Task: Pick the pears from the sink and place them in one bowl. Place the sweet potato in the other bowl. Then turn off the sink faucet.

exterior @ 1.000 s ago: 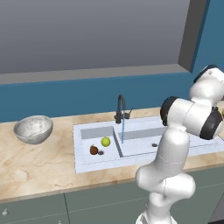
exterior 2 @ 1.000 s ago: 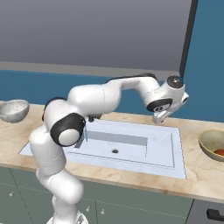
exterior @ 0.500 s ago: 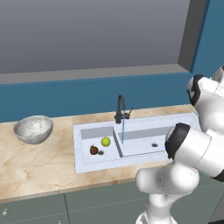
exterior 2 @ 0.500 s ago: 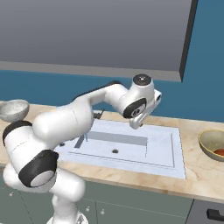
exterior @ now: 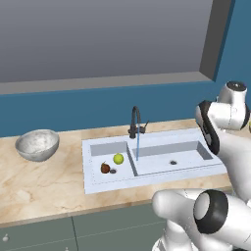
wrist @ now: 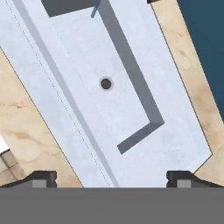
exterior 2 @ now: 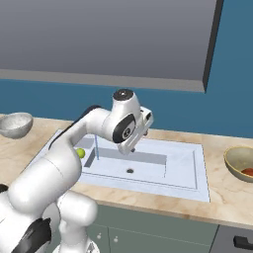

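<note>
Two pears lie in the left basin of the sink (exterior: 92, 182): a yellow-green pear (exterior: 118, 158) and, just left of it, a brown pear (exterior: 105, 168). Water runs from the black sink faucet (exterior: 135, 120). A grey speckled bowl (exterior: 37, 143) stands on the counter to the left. At the far right, a tan bowl (exterior 2: 237, 159) holds the orange-red sweet potato (exterior 2: 248, 171). My gripper (exterior 2: 129, 148) hangs open and empty over the right basin, looking down at its drain (wrist: 105, 83), well right of the pears. Both fingertips (wrist: 42, 178) stand wide apart.
The marbled beige counter (exterior: 44, 188) runs around the sink, with a blue wall and a window ledge behind it. The water stream (exterior 2: 97, 148) falls near the divider between the basins. My own arm crosses the left basin in the right base view, where the yellow-green pear (exterior 2: 80, 153) peeks out.
The arm has swung left, carrying the gripper from near the sink's right end to above the right basin. The jaws stayed open. The pears and bowls have not moved.
</note>
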{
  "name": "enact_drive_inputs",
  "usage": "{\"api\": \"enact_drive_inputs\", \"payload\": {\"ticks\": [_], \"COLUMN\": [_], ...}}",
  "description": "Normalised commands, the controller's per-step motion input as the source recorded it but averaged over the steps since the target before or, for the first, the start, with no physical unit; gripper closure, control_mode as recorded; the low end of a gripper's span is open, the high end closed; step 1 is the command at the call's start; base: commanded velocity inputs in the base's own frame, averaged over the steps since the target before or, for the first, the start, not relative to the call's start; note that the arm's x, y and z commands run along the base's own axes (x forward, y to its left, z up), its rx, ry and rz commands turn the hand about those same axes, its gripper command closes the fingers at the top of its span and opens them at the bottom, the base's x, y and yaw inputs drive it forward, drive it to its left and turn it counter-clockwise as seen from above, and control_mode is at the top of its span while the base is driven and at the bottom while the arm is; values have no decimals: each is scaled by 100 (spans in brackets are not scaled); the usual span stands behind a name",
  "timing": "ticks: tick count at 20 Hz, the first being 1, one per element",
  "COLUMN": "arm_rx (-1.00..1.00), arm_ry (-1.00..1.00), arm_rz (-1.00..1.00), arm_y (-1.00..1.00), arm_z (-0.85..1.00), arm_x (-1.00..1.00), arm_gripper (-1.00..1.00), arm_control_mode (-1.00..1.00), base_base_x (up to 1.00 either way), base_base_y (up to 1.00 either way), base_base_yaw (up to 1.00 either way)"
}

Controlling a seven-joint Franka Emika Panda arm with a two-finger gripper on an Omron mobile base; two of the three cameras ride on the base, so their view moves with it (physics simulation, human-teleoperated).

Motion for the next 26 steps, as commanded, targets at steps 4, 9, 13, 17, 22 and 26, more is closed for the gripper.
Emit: {"api": "enact_drive_inputs", "payload": {"ticks": [4,9,13,17,22,26], "arm_rx": [0,0,0,1,0,0], "arm_ry": [31,39,35,7,-10,-16], "arm_rz": [16,22,30,30,29,33], "arm_y": [80,80,69,32,32,45], "arm_z": [35,36,9,0,0,0], "arm_x": [0,0,-9,-49,-57,-33], "arm_gripper": [-100,-100,-100,-100,-100,-100], "arm_control_mode": [-100,-100,-100,-100,-100,-100], "base_base_x": [0,0,0,0,0,0], "base_base_y": [0,0,0,0,0,0], "base_base_yaw": [0,0,0,0,0,0]}}
